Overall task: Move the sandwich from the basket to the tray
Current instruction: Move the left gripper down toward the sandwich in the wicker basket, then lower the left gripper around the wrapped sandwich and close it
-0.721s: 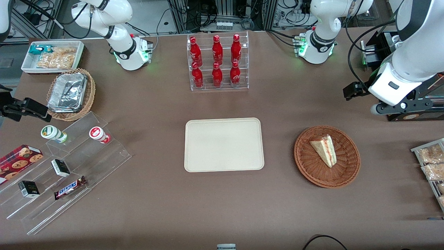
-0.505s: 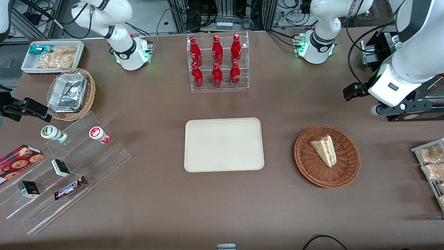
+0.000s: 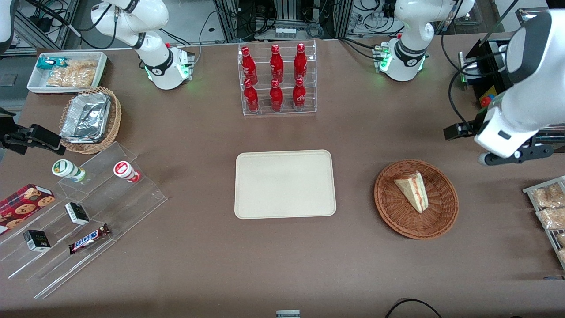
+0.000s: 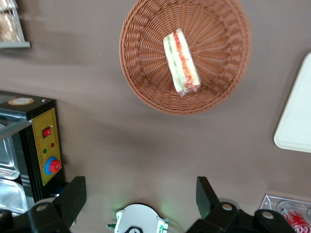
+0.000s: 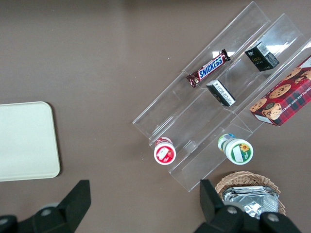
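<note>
Hand [image 4: 141,194], fingers spread and holding nothing, is noted shifted nearer the basket [image 3: 441,221] than half a second ago, yet apart from it near the surface's working-arm edge; sandwich [image 3: 413,191] is left in basket, tray [image 3: 284,184] bare, approach judged under way.

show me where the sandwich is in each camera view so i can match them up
Front view: the sandwich lies in the basket, toward the working arm's end of the table from the tray.
Left wrist view: the sandwich lies in the basket, away from the open gripper.
Right wrist view: not in it.
Shared landmark: the tray, whose corner shows in both wrist views.
</note>
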